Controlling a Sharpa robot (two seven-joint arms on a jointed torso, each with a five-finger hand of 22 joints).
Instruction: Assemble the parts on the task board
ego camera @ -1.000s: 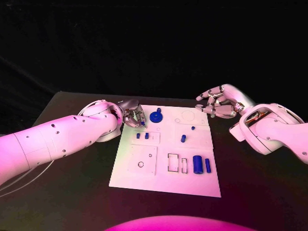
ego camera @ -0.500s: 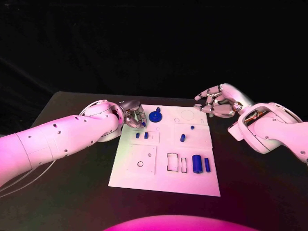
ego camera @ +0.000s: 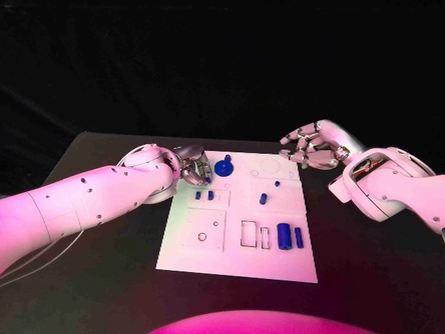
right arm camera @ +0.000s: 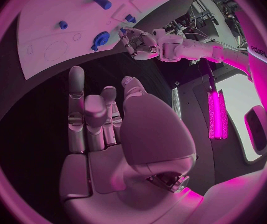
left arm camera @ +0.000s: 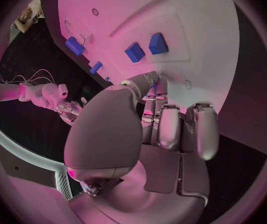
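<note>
I see a smooth white board (ego camera: pixel 197 243) on a dull black table (ego camera: pixel 92 278), shiny blue plastic parts (ego camera: pixel 284 236), and shiny metal hands (ego camera: pixel 313 147).

Strong magenta-pink light washes the whole scene. In the head view it falls brightest on the left arm (ego camera: pixel 77 202) and the right arm (ego camera: pixel 403 189), whose upper surfaces glare almost white, while the task board (ego camera: pixel 245 259) glows pale pink and the black table (ego camera: pixel 102 292) stays dim. The background beyond the table is nearly pure black. Both wrist views are round fisheye pictures inside dark frames; straight edges of the board bend, and detail softens and darkens toward each circle's rim. The left hand (left arm camera: pixel 142 134) looms large, smoothly shaded, its underside in shadow.
</note>
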